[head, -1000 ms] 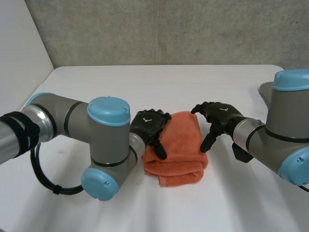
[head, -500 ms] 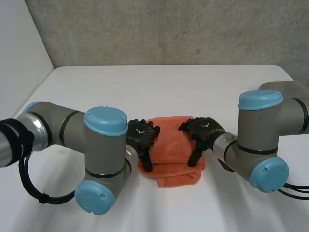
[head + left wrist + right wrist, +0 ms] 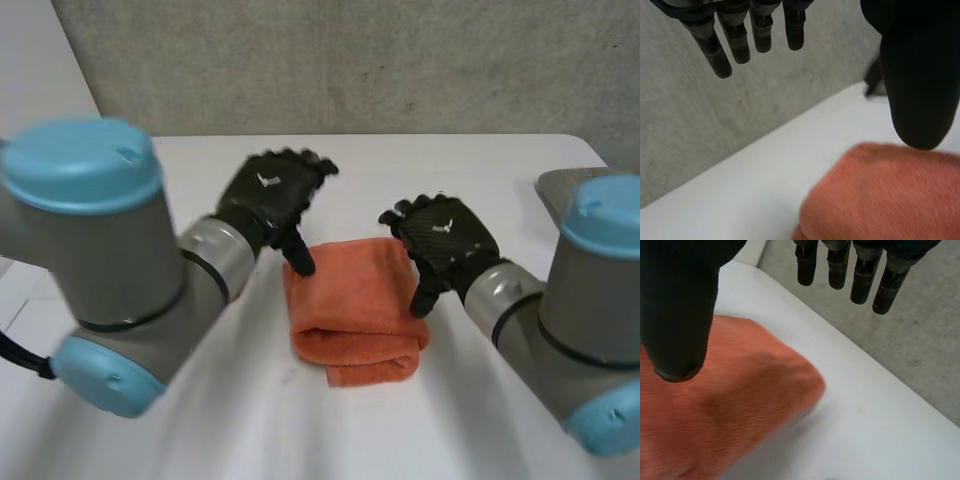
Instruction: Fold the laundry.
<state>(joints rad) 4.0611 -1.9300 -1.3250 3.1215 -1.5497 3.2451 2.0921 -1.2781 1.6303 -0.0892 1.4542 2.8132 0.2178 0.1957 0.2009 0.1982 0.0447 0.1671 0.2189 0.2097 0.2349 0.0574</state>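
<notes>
Orange towel (image 3: 355, 310), folded, on white surface (image 3: 480, 170). Left hand (image 3: 270, 195): at towel's far left corner, fingers spread, empty. Right hand (image 3: 445, 240): at towel's right edge, likewise.

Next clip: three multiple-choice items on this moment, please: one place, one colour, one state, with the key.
1. Where does the cloth lie? A) on the table, between the left hand and right hand B) draped over an arm C) hanging off the table's edge
2. Its colour? A) blue B) orange C) white
3. The left hand is: A) shut on the cloth B) open C) a fist
Key: 1A, the head view shows it folded between them; 2B, orange in every view; 3B, its straight fingers hold nothing.
</notes>
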